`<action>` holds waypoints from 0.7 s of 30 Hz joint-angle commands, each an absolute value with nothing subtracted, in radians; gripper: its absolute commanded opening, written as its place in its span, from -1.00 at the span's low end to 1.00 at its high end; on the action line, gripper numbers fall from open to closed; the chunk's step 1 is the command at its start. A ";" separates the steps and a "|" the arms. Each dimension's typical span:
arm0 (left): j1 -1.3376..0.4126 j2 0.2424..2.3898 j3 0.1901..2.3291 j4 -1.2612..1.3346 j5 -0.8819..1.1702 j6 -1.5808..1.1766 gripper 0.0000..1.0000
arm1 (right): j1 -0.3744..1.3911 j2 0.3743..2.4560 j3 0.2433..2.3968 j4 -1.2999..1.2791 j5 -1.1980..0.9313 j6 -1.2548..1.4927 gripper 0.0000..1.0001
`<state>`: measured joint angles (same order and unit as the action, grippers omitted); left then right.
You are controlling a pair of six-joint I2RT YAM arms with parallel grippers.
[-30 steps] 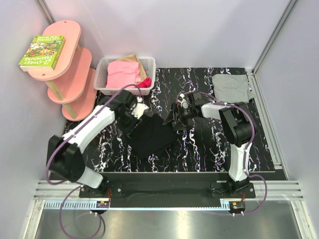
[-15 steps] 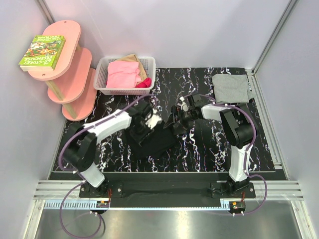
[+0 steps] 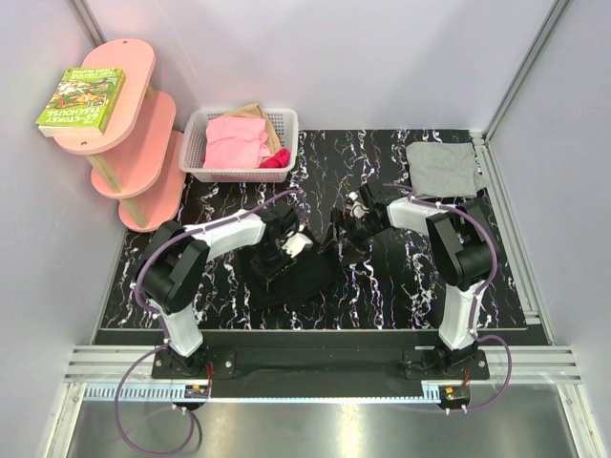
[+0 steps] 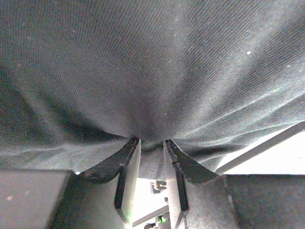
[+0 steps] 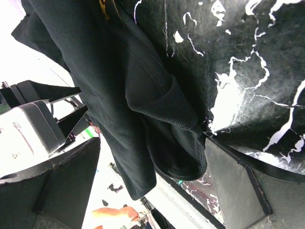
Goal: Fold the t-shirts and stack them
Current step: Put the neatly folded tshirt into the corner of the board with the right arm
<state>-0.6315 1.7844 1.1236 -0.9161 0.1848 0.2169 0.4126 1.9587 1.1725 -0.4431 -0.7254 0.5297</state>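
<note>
The black t-shirt (image 3: 286, 279) lies bunched on the black marbled table (image 3: 401, 286), between the two arms. A small yellow mark shows on it. My left gripper (image 3: 294, 244) is over its middle and shut on a pinch of its cloth; in the left wrist view the cloth (image 4: 152, 62) fills the frame and gathers between the narrow jaws of the gripper (image 4: 151, 143). My right gripper (image 3: 348, 234) is at the shirt's right edge. Its jaws (image 5: 152, 140) stand wide apart with a thick fold of the shirt (image 5: 143, 95) between them. The light grey t-shirt (image 3: 441, 168) lies folded at the back right.
A white basket (image 3: 289, 120) with pink clothes stands at the back left of the table. A pink shelf unit (image 3: 134, 143) with a green book (image 3: 81, 97) stands further left. Walls close in the table at the back, left and right.
My left gripper has moved right and nearer, from the shirt's left corner to over its middle, coming down onto the cloth. The right gripper has shifted slightly right and stays at the shirt's right edge.
</note>
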 commanded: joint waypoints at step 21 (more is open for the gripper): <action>-0.638 1.692 1.114 -0.842 0.264 0.213 -0.38 | 0.607 2.109 1.135 -0.350 -0.589 0.618 -0.69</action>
<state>-0.6350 1.7538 1.1172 -0.9077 0.2176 0.2089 0.5640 2.0205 1.1885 -0.3779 -0.7544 0.6498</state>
